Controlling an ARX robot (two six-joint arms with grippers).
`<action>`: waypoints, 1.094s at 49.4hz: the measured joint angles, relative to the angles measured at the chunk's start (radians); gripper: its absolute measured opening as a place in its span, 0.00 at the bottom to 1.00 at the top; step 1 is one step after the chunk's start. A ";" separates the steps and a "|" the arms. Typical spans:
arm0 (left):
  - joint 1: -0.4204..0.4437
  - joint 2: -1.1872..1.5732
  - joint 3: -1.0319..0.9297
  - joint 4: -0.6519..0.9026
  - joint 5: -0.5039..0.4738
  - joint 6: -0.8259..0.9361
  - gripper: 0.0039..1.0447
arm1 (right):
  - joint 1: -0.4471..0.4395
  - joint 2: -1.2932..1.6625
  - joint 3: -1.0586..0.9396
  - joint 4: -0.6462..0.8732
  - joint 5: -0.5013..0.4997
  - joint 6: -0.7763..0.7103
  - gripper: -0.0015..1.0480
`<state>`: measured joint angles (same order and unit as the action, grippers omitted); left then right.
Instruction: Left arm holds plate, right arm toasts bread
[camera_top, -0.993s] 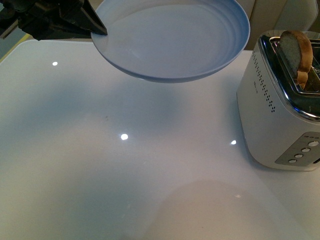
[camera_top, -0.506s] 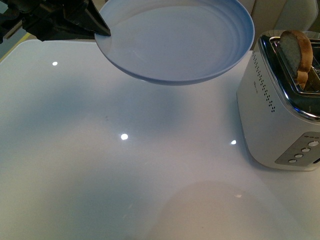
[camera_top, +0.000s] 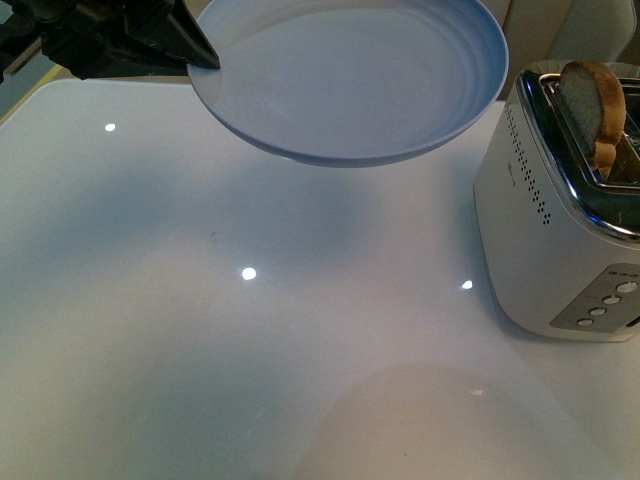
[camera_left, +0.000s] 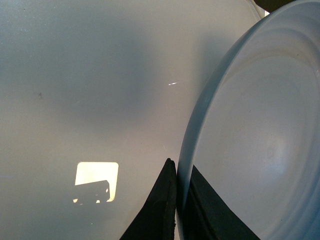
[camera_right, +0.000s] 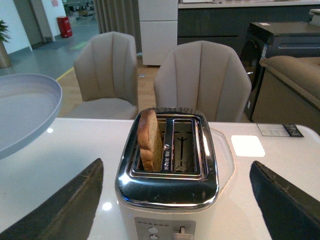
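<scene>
The pale blue plate (camera_top: 350, 75) hangs tilted above the far side of the white table, and my left gripper (camera_top: 195, 55) is shut on its left rim. In the left wrist view the two black fingers (camera_left: 162, 210) pinch the plate's edge (camera_left: 186, 150). The bread (camera_top: 592, 100) stands upright in a slot of the white toaster (camera_top: 545, 240) at the right, its rounded top sticking out. In the right wrist view the bread (camera_right: 149, 140) sits in the left slot. My right gripper (camera_right: 175, 197) is open, above and in front of the toaster (camera_right: 167, 200), its fingers wide apart on either side.
The toaster's second slot (camera_right: 182, 145) is empty; its lever (camera_right: 181, 231) and buttons (camera_top: 605, 300) face the front. Two beige chairs (camera_right: 202, 80) stand behind the table. The glossy white tabletop (camera_top: 250, 330) stretches left of the toaster.
The plate and left gripper have hardly moved. The toaster and bread have not moved.
</scene>
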<state>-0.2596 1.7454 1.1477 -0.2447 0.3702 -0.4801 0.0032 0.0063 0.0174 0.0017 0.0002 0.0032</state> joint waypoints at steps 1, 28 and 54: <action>0.000 0.000 0.000 0.001 0.000 0.000 0.02 | 0.000 0.000 0.000 0.000 0.000 0.000 0.92; 0.105 0.018 -0.010 0.025 0.038 0.054 0.02 | 0.000 0.000 0.000 0.000 0.000 0.000 0.92; 0.309 0.196 -0.131 0.181 0.149 0.201 0.02 | 0.000 -0.001 0.000 0.000 0.000 0.000 0.92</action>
<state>0.0498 1.9415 1.0164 -0.0635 0.5194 -0.2790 0.0032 0.0055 0.0174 0.0017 0.0002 0.0032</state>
